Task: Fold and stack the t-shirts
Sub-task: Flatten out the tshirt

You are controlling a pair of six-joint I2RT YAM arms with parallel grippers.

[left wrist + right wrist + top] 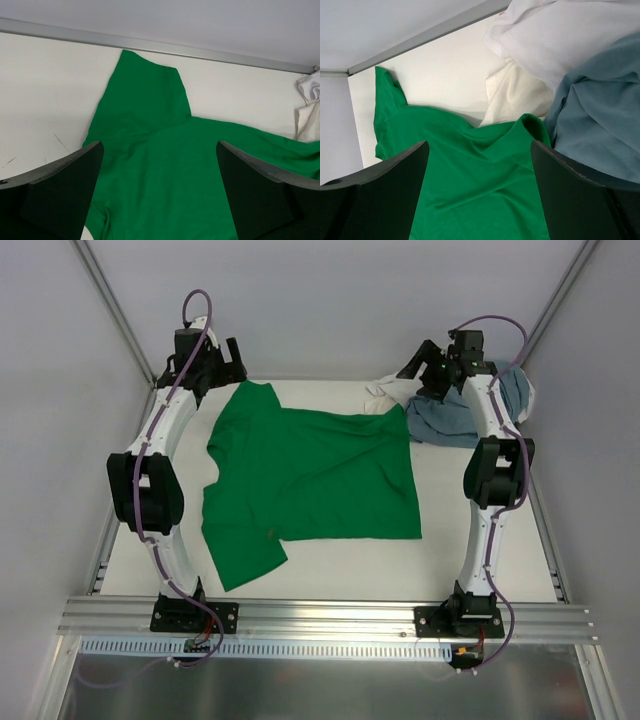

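Note:
A bright green t-shirt (310,480) lies spread flat across the middle of the table, one sleeve toward the back left and one toward the front left. A white t-shirt (383,395) and a grey-blue t-shirt (440,420) lie crumpled together at the back right. My left gripper (225,365) hangs open above the green shirt's far sleeve (150,100), holding nothing (160,145). My right gripper (425,365) is open over the green shirt's far right corner (530,125), with nothing between its fingers (479,142). Beside it are the white cloth (555,40) and the grey-blue cloth (600,110).
A metal rail (150,47) runs along the table's back edge below the enclosure wall. An aluminium beam (330,615) carrying both arm bases crosses the front. The right arm (490,470) stands over part of the grey-blue heap.

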